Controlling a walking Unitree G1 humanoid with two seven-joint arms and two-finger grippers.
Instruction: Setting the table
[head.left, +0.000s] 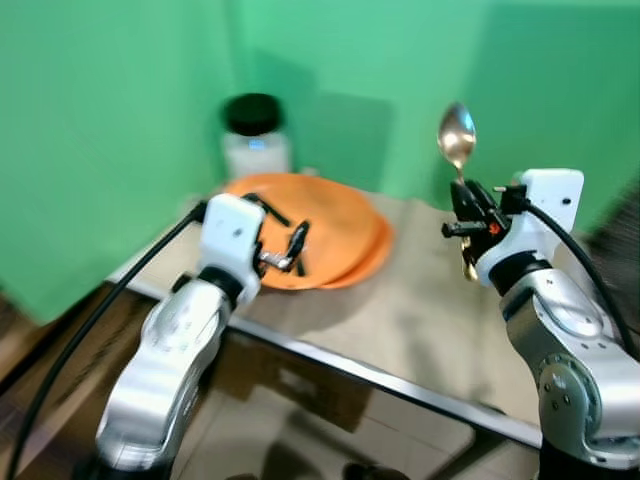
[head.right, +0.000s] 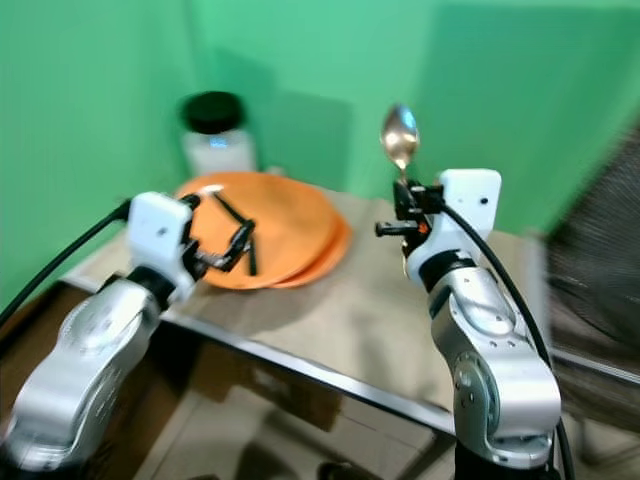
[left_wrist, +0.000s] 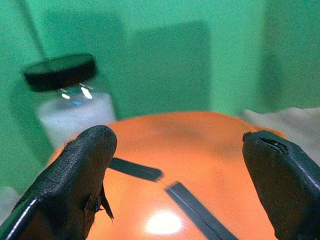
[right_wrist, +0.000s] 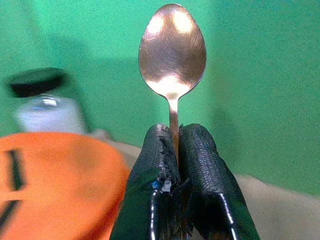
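Right wrist view shows the right gripper (right_wrist: 174, 150) clamped on the thin neck of a polished metal spoon (right_wrist: 172, 50), bowl upright above the beige table (head.left: 420, 310). Light, stiff and slick, it could swivel. Left gripper (head.left: 285, 240) hovers spread over stacked orange plates (head.left: 340, 225).

Head eyes look down on table (head.left: 420, 320), wrist views close, all sharing orange plates (head.left: 330, 235).

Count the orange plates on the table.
2: stacked at the table's back left corner, top plate under the open left gripper, lower plate's rim showing on the right. More could hide underneath.
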